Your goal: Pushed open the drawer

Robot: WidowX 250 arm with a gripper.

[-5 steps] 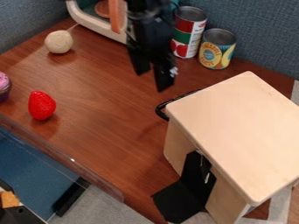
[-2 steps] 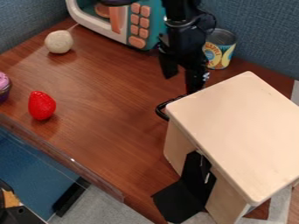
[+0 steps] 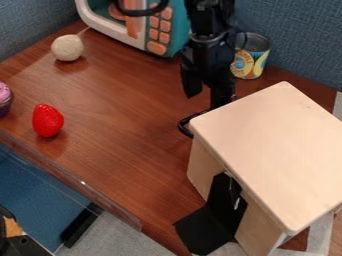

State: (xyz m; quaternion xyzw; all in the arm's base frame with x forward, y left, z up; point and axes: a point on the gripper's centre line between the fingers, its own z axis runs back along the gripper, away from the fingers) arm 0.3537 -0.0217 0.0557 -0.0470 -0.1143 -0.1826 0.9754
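Note:
My black gripper (image 3: 207,97) hangs at upper centre, open, its two fingers spread apart with nothing seen between them. The right finger's tip is down at the back left edge of the light wooden box (image 3: 274,150), close to the black handle (image 3: 186,127); whether they touch I cannot tell. That handle sticks out from the box's back left side. The drawer's front is hidden beneath the box's top, so how far it stands out cannot be told.
Behind the arm stand a toy microwave (image 3: 120,27) and a can (image 3: 250,56). A white ball (image 3: 67,47), red strawberry (image 3: 47,120) and cupcake (image 3: 4,99) lie to the left. Black flaps (image 3: 204,230) hang at the box's near left side.
The gripper has moved right and slightly down, from over the open table to beside the handle, with only a small shift since the later earlier frame. The box has not moved.

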